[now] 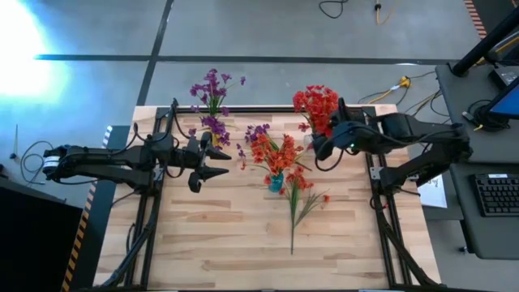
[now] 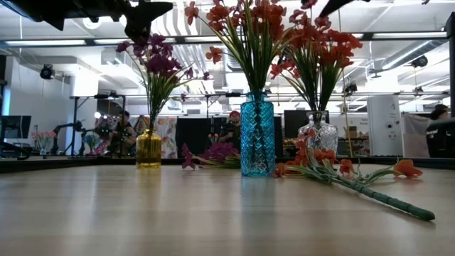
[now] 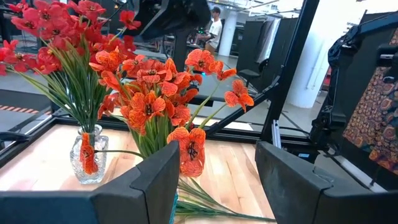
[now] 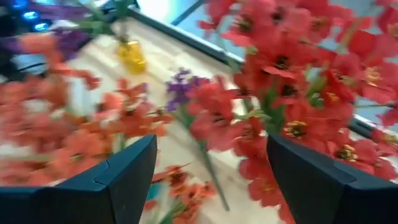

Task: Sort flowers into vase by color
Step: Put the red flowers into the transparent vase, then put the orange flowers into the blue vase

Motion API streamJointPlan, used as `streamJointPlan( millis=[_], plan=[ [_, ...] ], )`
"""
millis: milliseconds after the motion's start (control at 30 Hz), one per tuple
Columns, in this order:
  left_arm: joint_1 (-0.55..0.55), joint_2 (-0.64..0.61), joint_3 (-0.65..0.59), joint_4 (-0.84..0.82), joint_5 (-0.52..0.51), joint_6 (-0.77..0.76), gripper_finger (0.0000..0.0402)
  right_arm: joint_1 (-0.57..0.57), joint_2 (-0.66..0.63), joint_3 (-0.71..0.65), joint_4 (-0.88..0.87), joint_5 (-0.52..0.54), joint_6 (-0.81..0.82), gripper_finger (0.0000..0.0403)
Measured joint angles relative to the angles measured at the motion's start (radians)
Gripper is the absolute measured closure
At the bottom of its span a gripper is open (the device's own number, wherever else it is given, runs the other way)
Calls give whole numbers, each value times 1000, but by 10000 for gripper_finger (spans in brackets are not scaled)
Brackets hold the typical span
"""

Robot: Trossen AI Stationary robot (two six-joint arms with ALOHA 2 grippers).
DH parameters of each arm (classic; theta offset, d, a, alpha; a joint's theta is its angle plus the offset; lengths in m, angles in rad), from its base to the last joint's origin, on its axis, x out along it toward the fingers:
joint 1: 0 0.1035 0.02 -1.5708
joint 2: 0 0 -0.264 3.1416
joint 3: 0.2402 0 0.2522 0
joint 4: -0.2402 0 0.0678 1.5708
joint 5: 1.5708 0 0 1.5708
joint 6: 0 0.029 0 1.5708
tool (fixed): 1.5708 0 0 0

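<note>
Flowers are distributed over three vases and the bare table. A yellow vase (image 2: 148, 148) at the back left holds purple sprigs (image 1: 212, 86); a blue vase (image 2: 257, 135) at centre holds orange blossoms (image 1: 274, 152); a clear glass vase (image 2: 320, 133) at the back right holds red blossoms (image 1: 316, 105). Each vase appears assigned one colour, consistent with the sorting task.

Two items remain unsorted. An orange-red sprig (image 1: 302, 204) lies flat on the wooden table (image 1: 219, 243) in front of the blue vase, stem pointing toward the near edge. A purple sprig (image 2: 213, 153) lies on the table behind, between the yellow and blue vases.

The left gripper (image 1: 209, 164) hovers above the table near the yellow vase, fingers half open with nothing between them, directed toward the central bouquet. The right gripper (image 1: 318, 148) hangs just beside the red bouquet, fingers wider apart and unloaded, looking down across the table.

Judgement: the task is largely complete, with the two loose sprigs outstanding. Each arm is stationed on the side of the vase it would most readily serve. Thin stems lying flat may prove awkward to pinch.
</note>
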State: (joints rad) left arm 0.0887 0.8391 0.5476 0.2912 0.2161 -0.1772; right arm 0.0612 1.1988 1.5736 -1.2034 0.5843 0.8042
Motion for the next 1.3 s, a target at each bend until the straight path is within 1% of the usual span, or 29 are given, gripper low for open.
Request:
streamJointPlan(
  millis=[67, 167, 333, 433, 533, 667, 867, 1033, 1167, 1300],
  plan=[
    [0, 0, 0, 0, 0, -15, 205, 0, 0, 34, 0, -46, -30, 110],
    [-2, 0, 0, -2, 0, -83, 205, 0, 0, 87, 0, -86, -68, 113],
    [-33, 0, 0, 3, -10, -195, 205, 4, 0, 169, -46, -92, -98, 112],
    [-90, 0, 0, -3, -26, -238, 205, 29, -1, 202, -78, -95, -99, 114],
    [-173, -2, 0, -8, -26, -271, 205, 73, -1, 223, -92, -98, -101, 119],
    [-280, -19, 2, -55, -54, -372, 205, 153, -1, 228, -92, -99, -101, 122],
    [-479, -19, 2, -207, -249, -556, 205, 269, -1, 228, -93, -99, -71, 120],
    [-609, 4, 2, -300, -402, -711, 205, 351, -1, 226, -94, -101, -17, 125],
    [-700, 82, 2, -278, -524, -793, 205, 396, -1, 226, -102, -123, 8, 126],
    [-764, 202, 15, -214, -655, -840, 205, 432, -1, 226, -101, -124, 26, 124]
  ],
)
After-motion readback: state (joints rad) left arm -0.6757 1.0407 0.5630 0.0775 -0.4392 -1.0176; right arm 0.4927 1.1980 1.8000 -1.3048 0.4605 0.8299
